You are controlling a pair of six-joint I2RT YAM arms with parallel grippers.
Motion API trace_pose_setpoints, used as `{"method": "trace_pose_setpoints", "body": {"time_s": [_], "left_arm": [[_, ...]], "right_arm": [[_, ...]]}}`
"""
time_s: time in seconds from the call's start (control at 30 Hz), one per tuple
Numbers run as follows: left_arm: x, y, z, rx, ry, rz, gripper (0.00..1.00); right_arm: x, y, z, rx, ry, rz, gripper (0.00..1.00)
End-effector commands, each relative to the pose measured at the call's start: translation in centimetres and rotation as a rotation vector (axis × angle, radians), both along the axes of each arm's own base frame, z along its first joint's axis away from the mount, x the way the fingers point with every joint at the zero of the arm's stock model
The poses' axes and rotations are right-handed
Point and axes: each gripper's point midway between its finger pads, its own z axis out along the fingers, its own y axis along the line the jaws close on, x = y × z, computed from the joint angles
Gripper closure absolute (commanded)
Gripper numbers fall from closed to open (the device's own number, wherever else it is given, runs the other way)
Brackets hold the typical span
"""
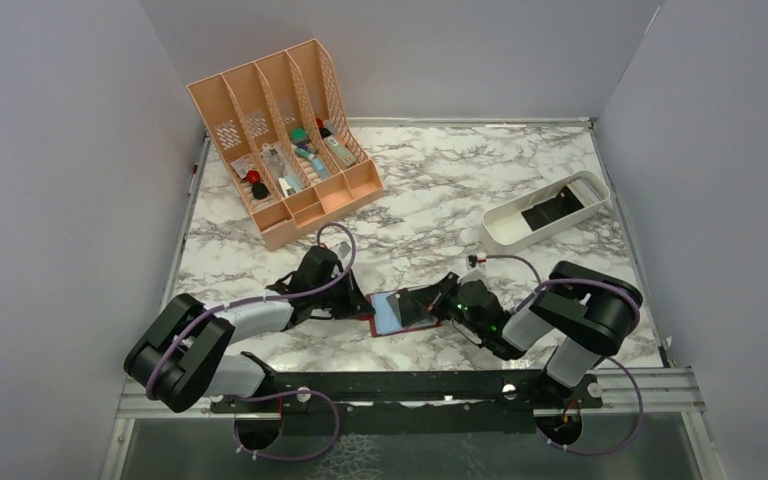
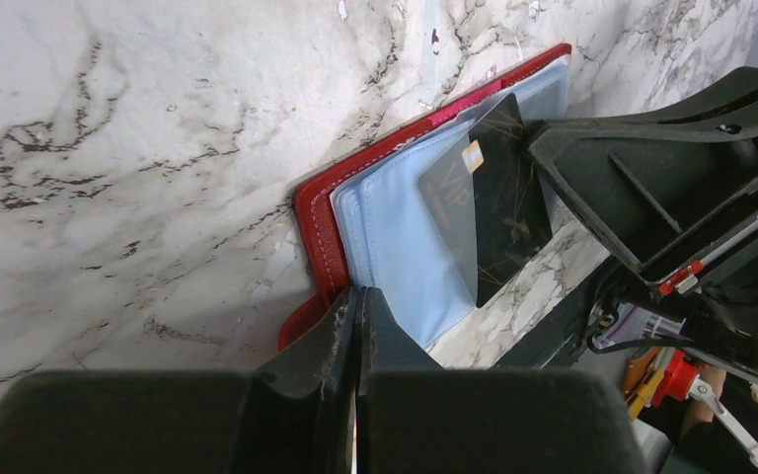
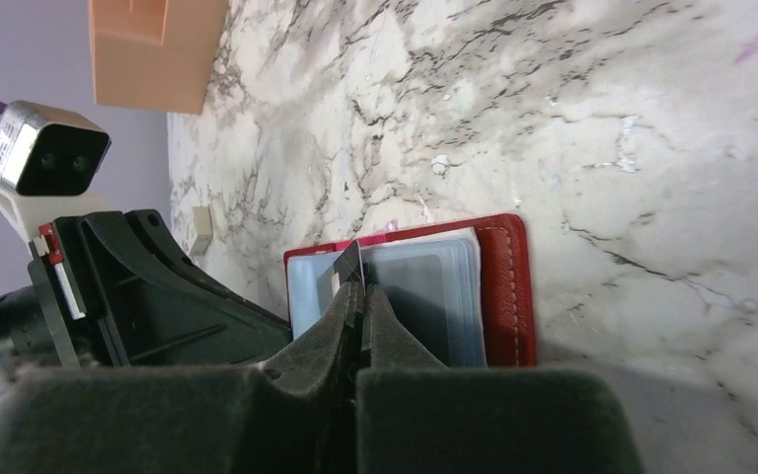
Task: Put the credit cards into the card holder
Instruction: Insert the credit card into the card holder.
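Left claw (image 2: 357, 326) grips card holder's (image 2: 318, 212) edge; right claw (image 3: 360, 308) grips credit card (image 3: 349, 263).

Both arms are folded low w/ elbows out, wrists turned inward so the tips nearly face each other. Left tool (image 1: 364, 310) — fingers (image 2: 341, 326) pressed together, nipping the card holder (image 2: 316, 212) at its edge. Right tool (image 1: 440, 303) — fingers likewise closed, pinching a dark credit card (image 2: 508, 193).
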Motion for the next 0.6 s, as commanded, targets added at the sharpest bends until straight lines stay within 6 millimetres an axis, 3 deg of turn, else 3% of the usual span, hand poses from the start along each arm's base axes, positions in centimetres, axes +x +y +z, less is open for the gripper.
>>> {"method": "trace_pose_setpoints", "body": {"time_s": [0.0,0.17,0.4,0.57], "left_arm": [[-1.8,0.3,-1.2,0.014,0.056,-0.026,0.97],[-1.8,0.3,-1.0,0.009,0.054,-0.02,0.97],[-1.9,0.2,-0.8,-0.001,0.053,-0.019,0.97],[-2.0,0.3,-0.9,0.002,0.055,-0.018,0.97]], "right_arm": [[1.0,-2.0,0.4,0.0,-0.037,-0.118,0.99],[1.2,-2.2,0.9,-0.024,-0.054,-0.128,0.99],[0.3,-0.7,1.0,-0.035,-0.11,-0.083,0.99],[-0.1,-0.7,1.2,-0.036,-0.175,-0.072,0.99]]}}
